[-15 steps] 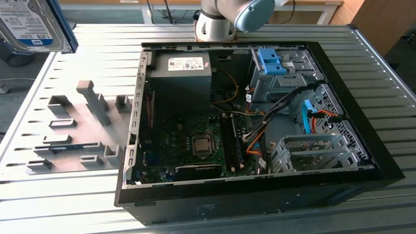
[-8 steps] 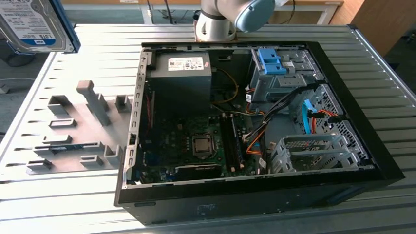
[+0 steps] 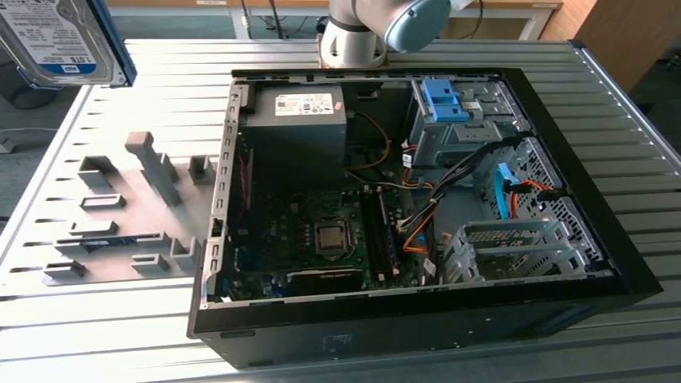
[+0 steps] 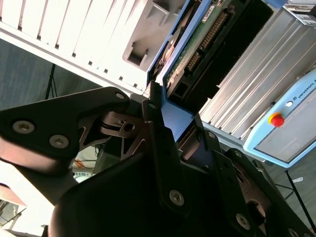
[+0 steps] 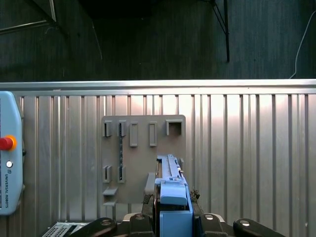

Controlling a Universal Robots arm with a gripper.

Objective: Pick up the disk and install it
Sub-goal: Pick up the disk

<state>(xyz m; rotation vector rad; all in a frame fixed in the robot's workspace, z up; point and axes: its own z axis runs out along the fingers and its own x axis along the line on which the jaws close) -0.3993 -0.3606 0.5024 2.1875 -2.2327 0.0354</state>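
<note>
jaws closed on the disk (image 4: 197, 54), black fingers (image 4: 154, 118) on either side of its blue rail and handle end; the exact contact is partly hidden in the second wrist view, but it looks clamped. in the first wrist view the blue handle (image 5: 173, 205) sits between the jaws, over the grey fixture plate (image 5: 143, 148) on the slatted surface (image 5: 247, 148). in the exterior view the disk (image 3: 59, 40) is up in the air at the exterior view's left, label side visible, well apart from the open pc case (image 3: 596, 239). teach pendant (image 5: 7, 163) lies beside the plate.
</note>
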